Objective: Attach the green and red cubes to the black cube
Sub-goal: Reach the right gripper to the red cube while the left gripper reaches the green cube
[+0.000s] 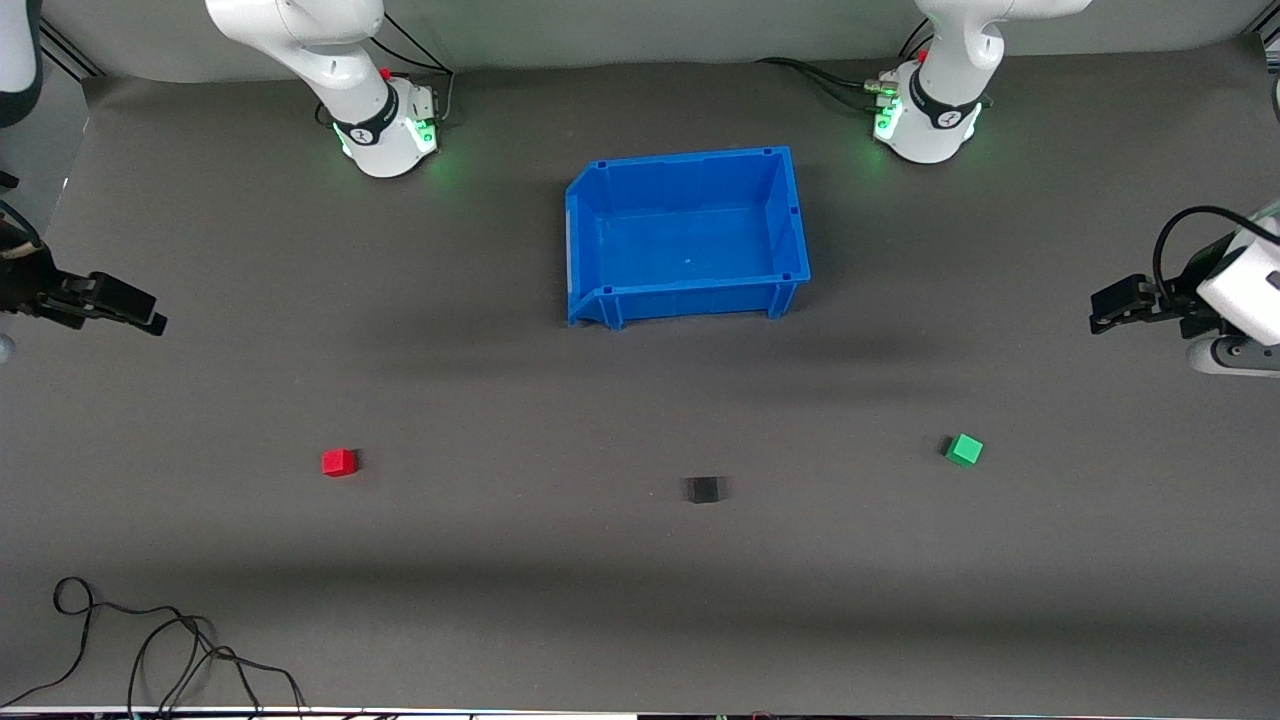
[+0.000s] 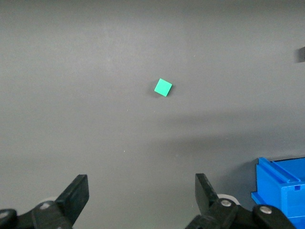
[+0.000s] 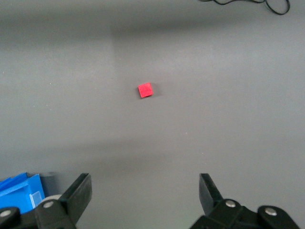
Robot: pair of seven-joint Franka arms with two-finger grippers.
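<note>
The red cube (image 1: 339, 461) lies on the grey mat toward the right arm's end; it also shows in the right wrist view (image 3: 146, 89). The green cube (image 1: 964, 449) lies toward the left arm's end and shows in the left wrist view (image 2: 163, 87). The black cube (image 1: 704, 489) lies between them, slightly nearer the front camera; its edge shows in the left wrist view (image 2: 301, 54). My left gripper (image 1: 1110, 305) (image 2: 142, 193) is open and empty above the mat at its end. My right gripper (image 1: 140, 310) (image 3: 145, 191) is open and empty at the other end.
An empty blue bin (image 1: 690, 295) stands mid-table, farther from the front camera than the cubes; its corner shows in both wrist views (image 2: 281, 183) (image 3: 19, 191). Loose black cables (image 1: 150, 640) lie at the mat's front corner toward the right arm's end.
</note>
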